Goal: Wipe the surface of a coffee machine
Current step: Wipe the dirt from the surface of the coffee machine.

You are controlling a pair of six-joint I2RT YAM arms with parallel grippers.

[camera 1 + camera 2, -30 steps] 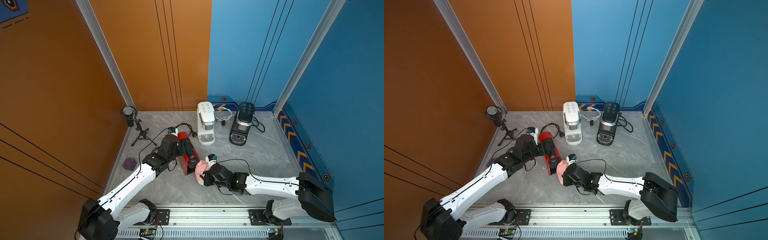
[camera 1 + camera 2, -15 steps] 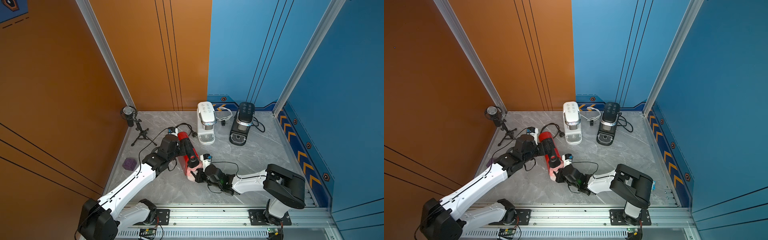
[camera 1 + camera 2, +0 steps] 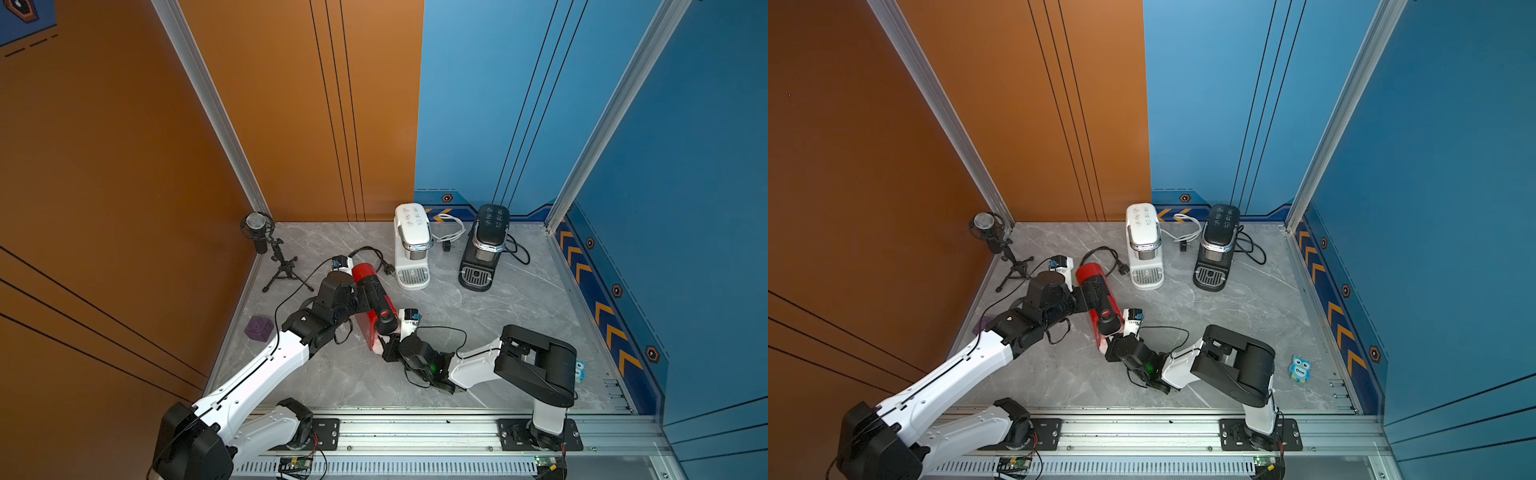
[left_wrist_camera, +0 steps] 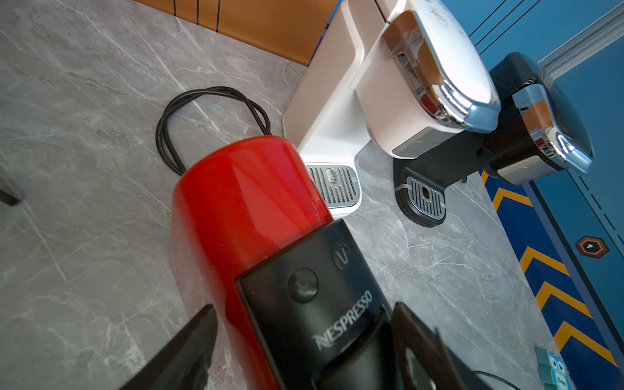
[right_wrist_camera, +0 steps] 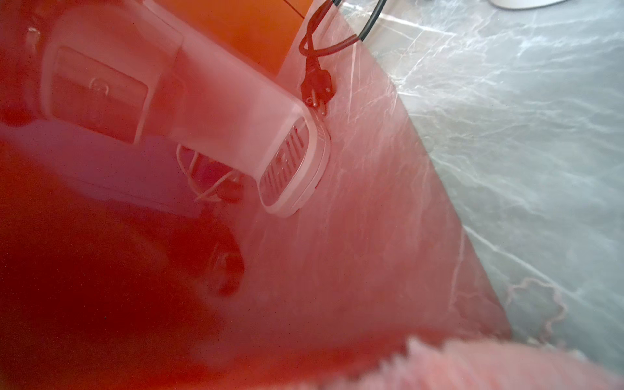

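I count three coffee machines on the grey table [image 3: 519, 316]. The white coffee machine [image 3: 411, 245] and the black coffee machine [image 3: 484, 245] stand side by side near the back wall. The red coffee machine [image 3: 364, 271] sits nearer my arms, apart from those two.

My left gripper [image 3: 365, 297] has its two fingers spread wide and straddling the red machine's body, one on each side of its black top panel. My right gripper [image 3: 388, 349] has its fingers pinched together on one pink cloth [image 3: 377, 345]. The cloth presses against the low front end of the red machine, whose glossy side fills the right wrist view.

One microphone [image 3: 257, 226] stands on a tripod in the left back corner. One purple cube [image 3: 259, 328] lies by the left wall. One blue owl figure [image 3: 1300, 368] stands near the right edge.
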